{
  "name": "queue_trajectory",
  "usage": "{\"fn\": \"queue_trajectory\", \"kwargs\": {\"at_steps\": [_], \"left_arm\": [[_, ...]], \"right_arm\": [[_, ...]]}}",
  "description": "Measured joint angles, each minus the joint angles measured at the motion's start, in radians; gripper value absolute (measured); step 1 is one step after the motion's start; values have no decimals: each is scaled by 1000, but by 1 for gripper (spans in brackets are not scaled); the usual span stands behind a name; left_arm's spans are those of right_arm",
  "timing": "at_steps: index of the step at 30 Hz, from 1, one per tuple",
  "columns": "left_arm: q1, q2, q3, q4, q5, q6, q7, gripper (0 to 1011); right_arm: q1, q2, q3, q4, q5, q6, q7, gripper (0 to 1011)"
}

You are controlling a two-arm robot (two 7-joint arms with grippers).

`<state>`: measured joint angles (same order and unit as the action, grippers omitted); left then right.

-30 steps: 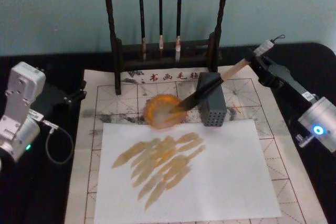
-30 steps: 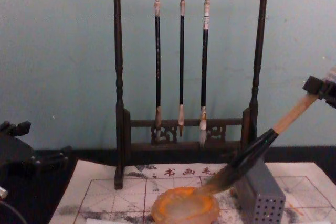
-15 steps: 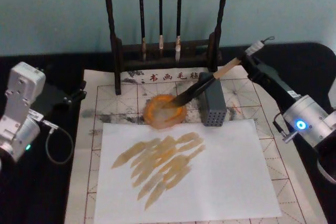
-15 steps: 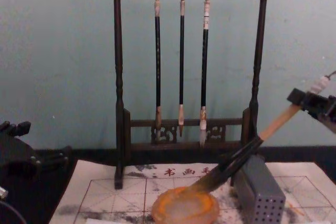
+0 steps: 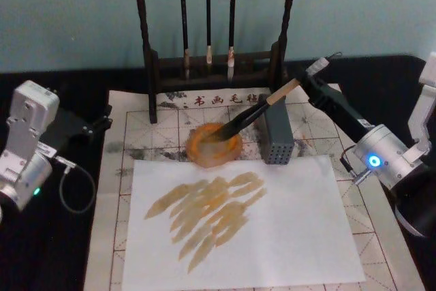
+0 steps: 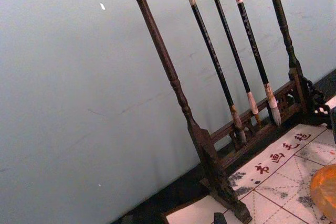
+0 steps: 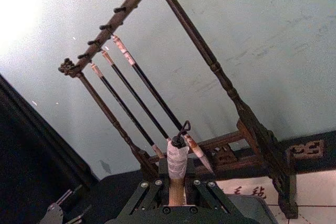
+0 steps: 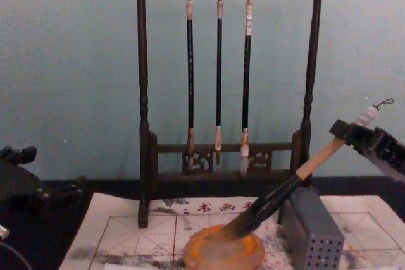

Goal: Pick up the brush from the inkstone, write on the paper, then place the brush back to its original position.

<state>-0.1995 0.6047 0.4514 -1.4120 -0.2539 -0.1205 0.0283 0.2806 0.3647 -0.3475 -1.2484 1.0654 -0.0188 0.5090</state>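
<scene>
The brush (image 5: 253,114) is held clamped by the right gripper (image 5: 304,85), with its bristles laid in the inkstone (image 5: 195,148). Strokes are already marked on the white sheet (image 5: 293,236), so seemingly only release is left. The left gripper (image 5: 95,125) is parked.

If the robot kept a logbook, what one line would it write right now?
right tool: shut on brush | brush tip: in inkstone | white sheet: brown strokes | left tool: parked, table's left

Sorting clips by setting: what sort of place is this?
Likely a tabletop calligraphy station: a rack of hanging brushes, red-gridded paper, and the inkstone where the right gripper holds the brush; left gripper parked at left.
</scene>
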Motion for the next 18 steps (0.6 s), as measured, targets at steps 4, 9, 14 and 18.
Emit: {"fn": "queue_trajectory", "kwargs": {"at_steps": [4, 9, 14, 18], "left_arm": [[0, 0, 0, 0, 0, 0, 0, 1001], [0, 0, 0, 0, 0, 0, 0, 1001], [0, 0, 0, 0, 0, 0, 0, 1001], [0, 0, 0, 0, 0, 0, 0, 1001]], "right_arm": [[11, -12, -2, 24, -1, 2, 4, 181], [17, -24, 0, 47, 6, 13, 5, 181], [22, -35, 4, 67, 26, 30, 6, 181], [26, -40, 5, 79, 36, 38, 6, 181]]}}
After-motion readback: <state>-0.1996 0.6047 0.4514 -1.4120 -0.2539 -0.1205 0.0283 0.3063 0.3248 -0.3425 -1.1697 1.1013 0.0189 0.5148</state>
